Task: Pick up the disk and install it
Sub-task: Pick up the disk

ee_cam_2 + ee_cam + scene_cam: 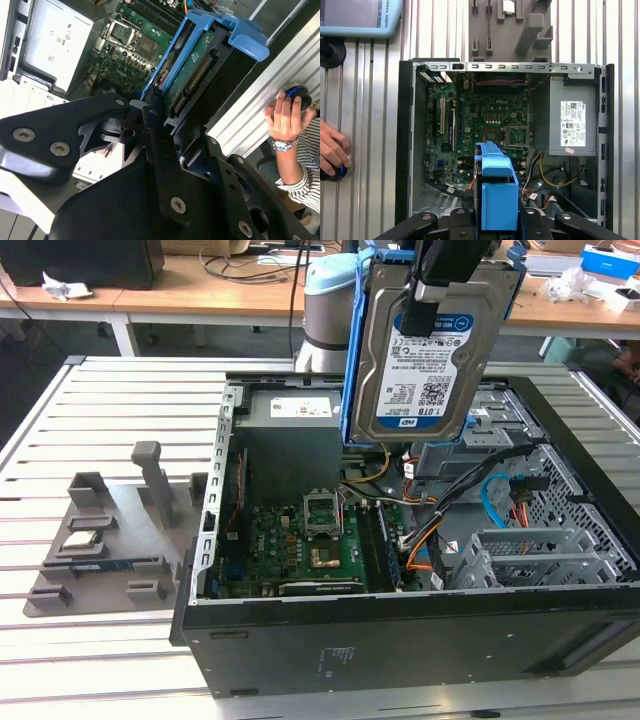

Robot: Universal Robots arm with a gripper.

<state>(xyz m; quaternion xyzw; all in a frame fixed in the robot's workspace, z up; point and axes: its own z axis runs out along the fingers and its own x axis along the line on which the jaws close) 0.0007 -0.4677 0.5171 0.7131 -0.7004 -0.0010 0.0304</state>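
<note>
Exterior view: disk (430, 350) upright, label outward, clear above rim of open computer case (400, 640); free room below. Gripper (428, 295) clamped on its upper edge, reaching down from above.

Second wrist view: gripper (162, 117) closed on both faces of disk (197, 65); person's hand (286, 117) well outside case wall.

First wrist view: disk (497, 195) edge-on over case (510, 65) interior, motherboard (485, 120) beyond, power supply (572, 122) apart.

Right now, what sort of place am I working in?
Probably a robotics lab: an open black desktop computer case sits on a ribbed aluminium table, wooden desks strewn with cables stand behind, and the hand holds a silver-grey hard disk in a blue frame.
</note>
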